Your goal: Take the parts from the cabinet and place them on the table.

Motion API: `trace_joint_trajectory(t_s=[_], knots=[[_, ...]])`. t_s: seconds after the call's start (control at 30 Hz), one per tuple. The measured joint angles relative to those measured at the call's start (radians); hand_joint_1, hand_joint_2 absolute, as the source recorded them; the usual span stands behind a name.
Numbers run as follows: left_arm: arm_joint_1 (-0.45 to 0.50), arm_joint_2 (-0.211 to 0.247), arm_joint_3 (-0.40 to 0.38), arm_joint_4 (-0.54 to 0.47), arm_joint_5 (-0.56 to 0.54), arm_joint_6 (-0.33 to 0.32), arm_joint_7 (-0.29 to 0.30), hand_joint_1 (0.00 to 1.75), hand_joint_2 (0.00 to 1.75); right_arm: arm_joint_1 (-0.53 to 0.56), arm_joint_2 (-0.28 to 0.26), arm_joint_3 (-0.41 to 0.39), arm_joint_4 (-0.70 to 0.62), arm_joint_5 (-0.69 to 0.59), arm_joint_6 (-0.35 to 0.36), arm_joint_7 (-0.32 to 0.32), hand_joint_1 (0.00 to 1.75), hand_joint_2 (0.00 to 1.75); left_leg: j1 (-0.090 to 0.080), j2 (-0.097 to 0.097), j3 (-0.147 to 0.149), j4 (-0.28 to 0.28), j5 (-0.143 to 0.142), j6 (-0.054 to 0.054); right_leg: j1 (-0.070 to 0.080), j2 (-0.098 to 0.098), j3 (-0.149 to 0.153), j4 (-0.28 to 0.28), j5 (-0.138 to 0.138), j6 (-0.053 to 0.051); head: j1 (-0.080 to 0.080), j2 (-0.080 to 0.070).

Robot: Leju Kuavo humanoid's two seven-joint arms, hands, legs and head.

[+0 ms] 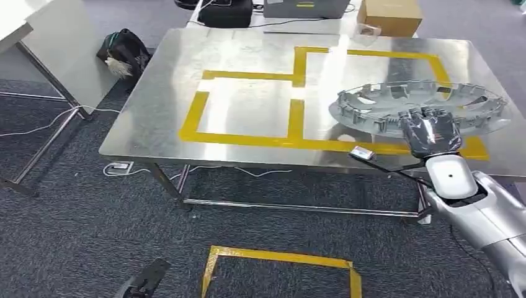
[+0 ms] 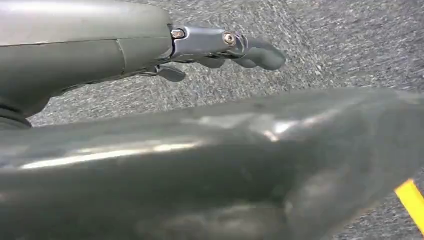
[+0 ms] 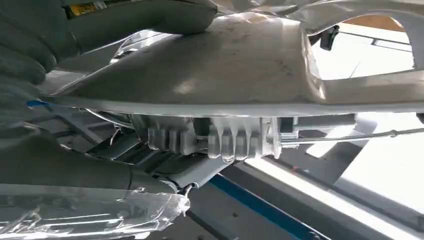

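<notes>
1. The broad stainless-steel desk (image 1: 248, 112) with yellow tape rectangles is just below the large silver plastic wheel cover (image 1: 422, 105), which is held at the desk's right side over the right-hand tape box. The cover's near rim lies close to the desk's front edge, so a pull toward the robot could, I judge, take it past the edge.
2. The right hand (image 1: 431, 127) grips the cover's near rim, fingers over the top; the right wrist view shows the thumb (image 3: 185, 17) pressed on the rim. Letting go unevenly could drag or spin the part out of the taped zone.
3. The left hand (image 2: 225, 47) hangs over grey carpet, fingers loosely curled with nothing in them.
4. A brown cardboard box (image 1: 391, 15) and a dark case (image 1: 226, 12) stand beyond the desk's far edge, well apart from the cover.
5. The small white wrist camera is mounted on the right arm just beside the right hand and moves with it.
</notes>
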Motion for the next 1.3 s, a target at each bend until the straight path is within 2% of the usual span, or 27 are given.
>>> trace_joint_trajectory(t_s=[0.07,0.17,0.5,0.7,0.77,0.8,0.83,0.87,0.9,0.93,0.97,1.0,1.03,1.07,1.1,1.13,1.17,1.2,1.23,1.27,1.3], knots=[[0.000,0.001,0.002,0.000,-0.004,-0.011,0.000,0.00,0.00,-0.004,0.012,0.007,0.010,0.003,0.001,-0.001,1.75,1.75,-0.001,0.000,0.000,0.000,-0.001,0.005,-0.001,0.000,0.000,-0.002,0.001,0.010,0.000,0.000],[0.000,0.003,0.003,0.000,-0.007,-0.019,0.000,0.00,0.00,-0.007,0.029,0.016,0.027,0.005,-0.001,-0.001,1.75,1.75,-0.002,0.000,-0.001,0.000,0.001,0.008,-0.003,0.000,0.000,-0.004,0.002,0.022,0.000,0.000],[0.000,0.015,0.003,0.000,-0.018,-0.022,0.000,0.00,0.00,-0.018,0.056,0.023,0.053,0.005,-0.004,0.001,1.75,1.75,-0.003,0.000,0.000,0.003,-0.001,0.013,-0.005,0.000,0.000,-0.001,0.001,0.027,-0.001,0.000],[0.000,0.020,0.003,0.000,-0.018,-0.026,0.000,0.00,0.00,-0.021,0.070,0.024,0.069,0.005,-0.009,0.002,1.75,1.75,-0.011,0.000,-0.001,0.006,-0.009,0.026,-0.012,0.000,0.003,-0.005,-0.003,0.039,-0.001,0.000],[-0.001,0.021,0.003,0.000,-0.019,-0.026,0.000,0.00,0.00,-0.024,0.072,0.023,0.071,0.005,-0.011,0.002,1.75,1.75,-0.009,0.003,0.002,0.001,-0.015,0.033,-0.010,0.001,0.010,-0.002,-0.001,0.044,-0.001,0.000],[-0.002,0.021,0.003,0.000,-0.020,-0.027,0.000,0.00,0.00,-0.024,0.073,0.023,0.072,0.004,-0.011,0.002,1.75,1.75,-0.001,0.003,0.012,-0.003,-0.012,0.037,-0.010,0.001,0.005,0.001,-0.014,0.048,0.000,0.000],[-0.002,0.021,0.003,0.000,-0.020,-0.027,0.000,0.00,0.00,-0.026,0.075,0.024,0.074,0.004,-0.012,0.001,1.75,1.75,0.000,0.002,0.015,-0.003,-0.013,0.038,-0.009,0.001,-0.006,0.029,-0.037,0.046,0.003,0.000],[-0.002,0.021,0.003,0.000,-0.020,-0.027,0.000,0.00,0.00,-0.029,0.077,0.025,0.077,0.004,-0.015,0.001,1.75,1.75,0.000,0.002,0.018,-0.002,-0.014,0.041,-0.009,0.002,-0.033,0.093,-0.075,0.042,0.005,0.000],[-0.001,0.023,0.003,0.000,-0.020,-0.027,0.000,0.00,0.00,-0.028,0.077,0.027,0.081,0.005,-0.018,0.002,1.75,1.75,-0.001,0.002,0.020,-0.002,-0.016,0.042,-0.009,0.003,-0.076,0.188,-0.119,0.041,0.002,0.000],[0.000,0.024,0.003,0.000,-0.020,-0.027,0.000,0.00,0.00,-0.027,0.079,0.031,0.086,0.005,-0.018,0.002,1.75,1.75,-0.002,-0.003,0.022,-0.003,-0.033,0.045,-0.009,0.004,-0.127,0.288,-0.157,0.041,0.004,0.000],[0.004,0.024,0.003,0.000,-0.020,-0.029,0.000,0.00,0.00,-0.024,0.080,0.035,0.091,0.005,-0.018,0.002,1.75,1.75,-0.003,-0.004,0.027,-0.003,-0.040,0.044,-0.009,0.004,-0.160,0.347,-0.169,0.040,0.003,0.000],[0.007,0.024,0.003,0.000,-0.021,-0.029,0.000,0.00,0.00,-0.020,0.081,0.039,0.094,0.005,-0.018,0.001,1.75,1.75,-0.003,-0.004,0.035,-0.002,-0.046,0.044,-0.009,0.004,-0.171,0.351,-0.152,0.040,0.003,0.000],[0.009,0.024,0.003,0.000,-0.022,-0.029,0.000,0.00,0.00,-0.017,0.082,0.041,0.098,0.004,-0.018,-0.001,1.75,1.75,-0.003,-0.005,0.046,-0.002,-0.050,0.039,-0.009,0.005,-0.162,0.315,-0.111,0.040,0.004,0.000],[0.009,0.023,0.003,0.000,-0.027,-0.029,0.000,0.00,0.00,-0.016,0.083,0.041,0.101,0.003,-0.018,-0.001,1.75,1.75,-0.002,-0.005,0.058,-0.002,-0.057,0.035,-0.011,0.004,-0.136,0.240,-0.052,0.041,0.003,0.000],[0.008,0.023,0.003,0.000,-0.029,-0.029,0.000,0.00,0.00,-0.017,0.083,0.040,0.102,0.003,-0.019,-0.001,1.75,1.75,-0.001,-0.006,0.070,-0.001,-0.065,0.030,-0.013,0.003,-0.101,0.137,0.017,0.043,0.004,0.000],[0.008,0.024,0.003,0.000,-0.029,-0.029,0.000,0.00,0.00,-0.018,0.083,0.040,0.105,0.003,-0.019,-0.001,1.75,1.75,-0.001,-0.006,0.080,0.000,-0.073,0.023,-0.015,0.003,-0.079,0.068,0.057,0.048,0.004,0.000],[0.006,0.025,0.003,0.000,-0.029,-0.029,0.000,0.00,0.00,-0.022,0.083,0.041,0.109,0.004,-0.024,-0.001,1.75,1.75,-0.003,-0.006,0.080,0.002,-0.075,0.017,-0.006,0.005,-0.072,0.045,0.029,0.044,0.002,0.000],[0.005,0.026,0.003,0.000,-0.030,-0.029,0.000,0.00,0.00,-0.027,0.083,0.041,0.109,0.005,-0.025,-0.001,1.75,1.75,-0.003,-0.006,0.072,0.005,-0.078,0.013,-0.006,0.004,-0.048,0.027,0.013,0.027,0.004,0.000],[0.006,0.026,0.003,0.000,-0.030,-0.029,0.000,0.00,0.00,-0.030,0.084,0.040,0.109,0.004,-0.026,0.000,1.75,1.75,-0.003,-0.005,0.076,0.005,-0.079,0.009,-0.003,0.004,-0.054,0.026,0.016,0.023,0.001,0.000],[0.003,0.026,0.003,-0.001,-0.030,-0.029,0.000,0.00,0.00,-0.033,0.084,0.039,0.110,0.003,-0.026,-0.001,1.75,1.75,-0.004,-0.005,0.080,0.002,-0.086,0.002,-0.003,0.003,-0.051,0.028,0.009,0.016,0.000,0.000],[-0.001,0.031,0.003,-0.003,-0.030,-0.029,0.001,0.00,0.00,-0.032,0.085,0.038,0.109,0.003,-0.027,-0.001,1.75,1.75,-0.009,-0.006,0.081,0.012,-0.086,-0.001,-0.014,0.004,-0.038,0.021,0.006,0.012,0.002,0.000]])
